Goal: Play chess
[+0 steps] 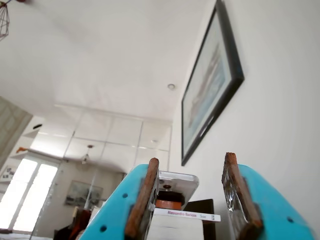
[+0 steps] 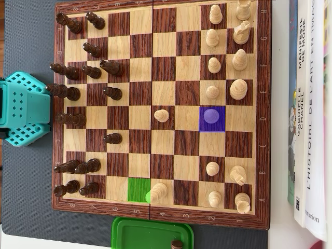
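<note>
My gripper (image 1: 192, 200) is spread and empty, tilted up at the ceiling and a framed picture (image 1: 210, 85): moving, clear of play. In the overhead view the chessboard (image 2: 155, 220) shows a purple square (image 2: 212, 119) right of centre holding a light pawn, and a green square (image 2: 138, 189) at 6 o'clock, likely marking source and target.

Glossy varnished wood for the chessboard (image 2: 155, 104); smooth turned wood for the pale pieces (image 2: 238, 89); matt turquoise plastic on the tool (image 1: 192, 200), with rough brown pads (image 1: 142, 200); glossy green plastic lid (image 2: 150, 233).
</note>
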Available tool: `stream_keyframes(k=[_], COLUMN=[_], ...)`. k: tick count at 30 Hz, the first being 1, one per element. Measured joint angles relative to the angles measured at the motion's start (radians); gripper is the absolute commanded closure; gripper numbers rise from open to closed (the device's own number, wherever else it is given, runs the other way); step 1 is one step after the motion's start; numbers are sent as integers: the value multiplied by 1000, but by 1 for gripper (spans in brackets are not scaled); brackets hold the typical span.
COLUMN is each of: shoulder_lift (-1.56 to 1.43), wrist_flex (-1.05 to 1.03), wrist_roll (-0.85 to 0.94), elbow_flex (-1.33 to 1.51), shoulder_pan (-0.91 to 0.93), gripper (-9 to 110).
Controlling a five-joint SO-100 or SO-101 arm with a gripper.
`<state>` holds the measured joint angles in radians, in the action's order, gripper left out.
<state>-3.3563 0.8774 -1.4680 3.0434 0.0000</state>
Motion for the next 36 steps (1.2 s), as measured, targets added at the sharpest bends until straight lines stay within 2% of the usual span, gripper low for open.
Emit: stream_keyframes(k=[7,12,17,27,36], shoulder_lift=[18,26,155,491,673], wrist_flex=[-370,-724,-1012,-1402,-1546], wrist_roll=[0,0,8,91,71], elbow_flex=[-34,-138,-224,-489,-604], shoulder_pan=[-3,-5,-49,-71,-31], gripper=[82,83,83,83,82])
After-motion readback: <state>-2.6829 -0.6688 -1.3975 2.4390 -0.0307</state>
